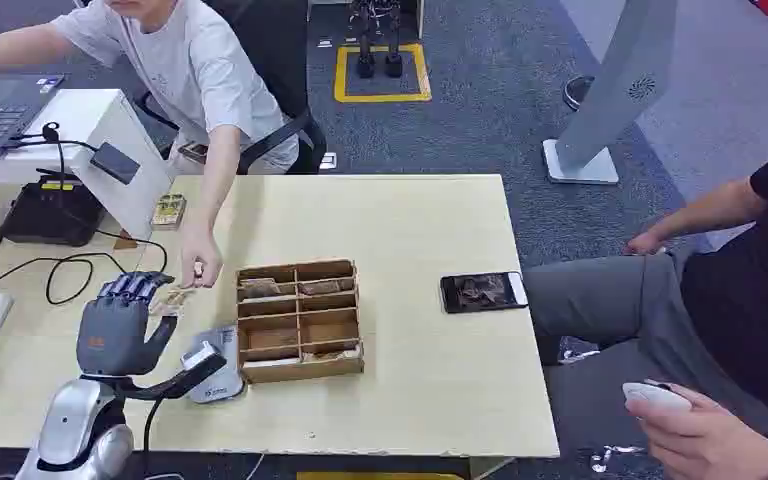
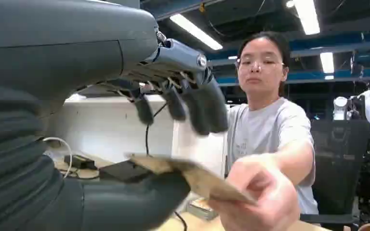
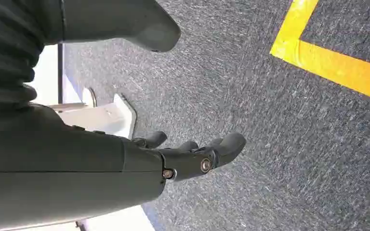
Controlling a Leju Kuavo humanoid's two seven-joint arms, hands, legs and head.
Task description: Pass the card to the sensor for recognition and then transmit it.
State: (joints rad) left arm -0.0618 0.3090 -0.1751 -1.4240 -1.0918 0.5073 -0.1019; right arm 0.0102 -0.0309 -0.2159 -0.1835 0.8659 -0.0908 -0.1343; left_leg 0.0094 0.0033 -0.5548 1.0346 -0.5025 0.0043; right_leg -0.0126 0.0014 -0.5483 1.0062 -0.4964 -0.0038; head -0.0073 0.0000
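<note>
Left hand half hiding card.

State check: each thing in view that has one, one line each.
left hand: raised, the card between thumb and fingers
card: flat, also pinched by the person's hand
right hand: hanging over carpet, holding nothing
phone: screen lit, flat on table
wooden organizer: upright, compartments partly filled
</note>
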